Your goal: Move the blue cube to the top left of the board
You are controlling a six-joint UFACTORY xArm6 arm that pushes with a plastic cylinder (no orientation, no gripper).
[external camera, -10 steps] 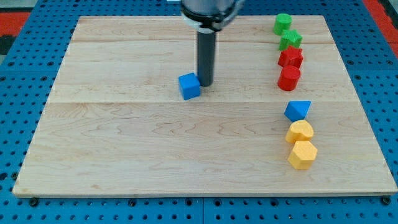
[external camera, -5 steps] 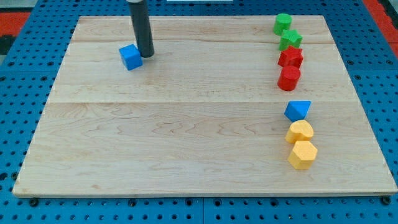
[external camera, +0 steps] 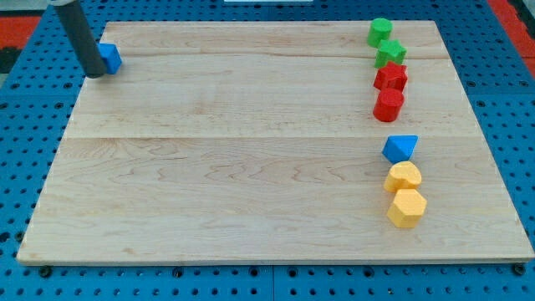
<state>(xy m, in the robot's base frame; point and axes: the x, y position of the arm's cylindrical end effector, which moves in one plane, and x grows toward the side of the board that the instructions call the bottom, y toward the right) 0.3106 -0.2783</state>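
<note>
The blue cube [external camera: 109,57] sat at the board's [external camera: 251,167] top-left corner, my tip [external camera: 94,73] touching the cube's left side.

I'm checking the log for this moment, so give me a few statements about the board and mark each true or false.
1. The blue cube sits near the board's top left corner. True.
2. My tip is to the view's right of the blue cube. False: it is at the cube's left side, right against it.
3. Two yellow blocks lie at the view's lower right, the yellow block above the yellow hexagonal block. True.
4. The green blocks sit at the view's bottom left. False: the green block and green star are at the top right.
5. A blue triangular block lies above the yellow ones. True.
</note>
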